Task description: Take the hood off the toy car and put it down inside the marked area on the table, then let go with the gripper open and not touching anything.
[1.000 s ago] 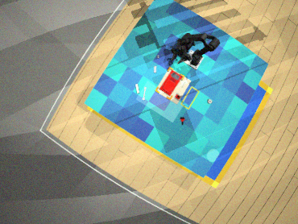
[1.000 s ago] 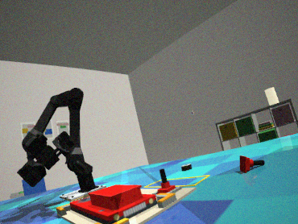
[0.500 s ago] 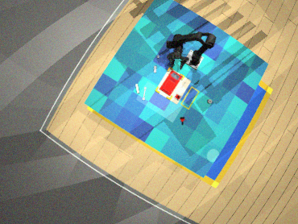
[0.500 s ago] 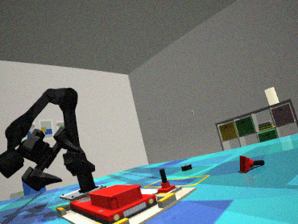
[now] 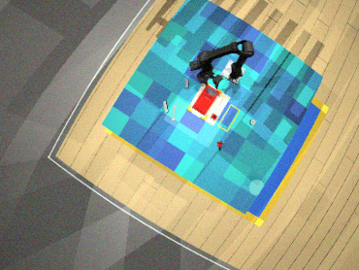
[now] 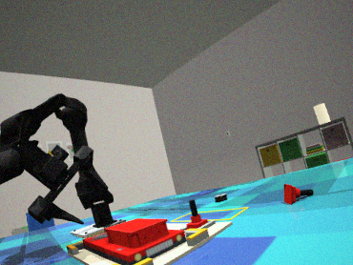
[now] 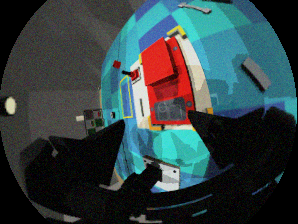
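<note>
From above, the black arm arches over, its gripper at twelve o'clock of the toy car; the marked area lies at four.

From the side, I see the elbow bent high, wrist angled down, and the hood on the car, above headlights the other views don't show.

At the wrist, the fingers spread almost fully, holding nothing; only here is the grey detail at the car's six o'clock end clear.

Wrist view: upper-right light grey object cut off by top edge. Exterior view: arm cropped at left edge, base partly hidden.
</note>
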{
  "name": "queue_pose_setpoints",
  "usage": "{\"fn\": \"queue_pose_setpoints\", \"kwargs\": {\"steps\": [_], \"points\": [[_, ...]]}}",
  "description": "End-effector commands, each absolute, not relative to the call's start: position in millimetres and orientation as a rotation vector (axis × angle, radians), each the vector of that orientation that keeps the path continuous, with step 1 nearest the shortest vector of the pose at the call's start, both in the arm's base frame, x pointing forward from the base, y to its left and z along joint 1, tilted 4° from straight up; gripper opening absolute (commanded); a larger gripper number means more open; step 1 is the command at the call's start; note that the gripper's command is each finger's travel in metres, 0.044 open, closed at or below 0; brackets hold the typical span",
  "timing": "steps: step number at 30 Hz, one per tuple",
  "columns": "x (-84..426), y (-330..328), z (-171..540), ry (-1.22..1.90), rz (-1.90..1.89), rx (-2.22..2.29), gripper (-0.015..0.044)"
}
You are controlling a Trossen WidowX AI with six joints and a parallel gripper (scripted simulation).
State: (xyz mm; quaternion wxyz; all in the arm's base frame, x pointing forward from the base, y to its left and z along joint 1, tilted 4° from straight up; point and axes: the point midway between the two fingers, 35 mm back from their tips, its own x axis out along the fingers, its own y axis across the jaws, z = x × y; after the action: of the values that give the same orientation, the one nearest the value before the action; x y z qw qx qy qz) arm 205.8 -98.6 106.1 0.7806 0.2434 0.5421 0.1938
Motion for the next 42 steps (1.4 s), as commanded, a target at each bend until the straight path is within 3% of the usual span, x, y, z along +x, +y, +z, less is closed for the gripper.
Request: {"fn": "queue_pose_setpoints", "kwargs": {"steps": [1,12,23,42], "points": [[220.8,-97.3,104.1,1.318,0.389,0.449,0.0440],[270.3,-87.2,110.2,1.547,0.228,0.192,0.0440],[330.0,-55.6,129.9,1.566,-0.001,-0.077,0.0440],[334.0,-53.2,126.8,1.560,-0.016,-0.092,0.0440]]}}
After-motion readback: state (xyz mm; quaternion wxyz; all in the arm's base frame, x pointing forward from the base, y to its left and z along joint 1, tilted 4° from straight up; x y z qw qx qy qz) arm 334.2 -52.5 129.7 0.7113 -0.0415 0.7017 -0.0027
